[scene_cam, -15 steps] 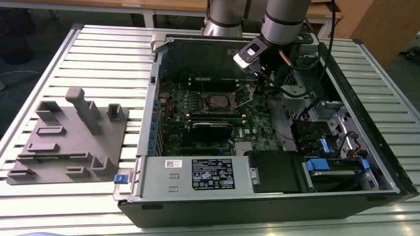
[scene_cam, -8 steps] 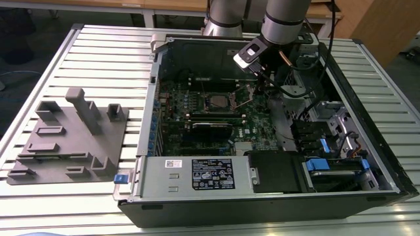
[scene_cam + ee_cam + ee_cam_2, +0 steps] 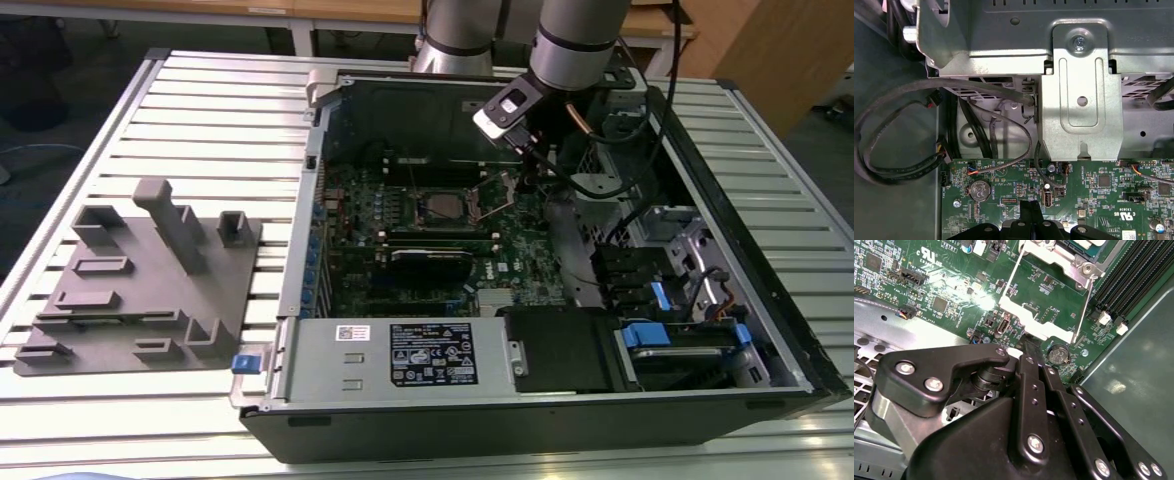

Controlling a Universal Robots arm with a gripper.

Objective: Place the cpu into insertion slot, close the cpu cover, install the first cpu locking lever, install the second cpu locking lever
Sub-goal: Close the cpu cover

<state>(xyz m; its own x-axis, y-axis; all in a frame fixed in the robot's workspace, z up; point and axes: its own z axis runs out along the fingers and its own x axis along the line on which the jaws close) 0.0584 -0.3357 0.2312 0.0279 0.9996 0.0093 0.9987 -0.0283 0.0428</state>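
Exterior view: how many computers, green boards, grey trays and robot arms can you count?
Computer: 1
Green board: 1
Grey tray: 1
Robot arm: 1
Total: 4

A grey fixture (image 3: pixel 140 290) lies on the slatted worktop (image 3: pixel 214 110) beside an open computer case (image 3: pixel 534 430). Black cables (image 3: pixel 979 85) loop inside.

Case (image 3: pixel 561 428): one
Motherboard (image 3: pixel 350 215): one
Cpu (image 3: pixel 441 207): one
Levers (image 3: pixel 1083 305): two
Coin cell (image 3: pixel 979 190): one
Grey rack (image 3: pixel 134 290): one
Surface (image 3: pixel 200 110): one
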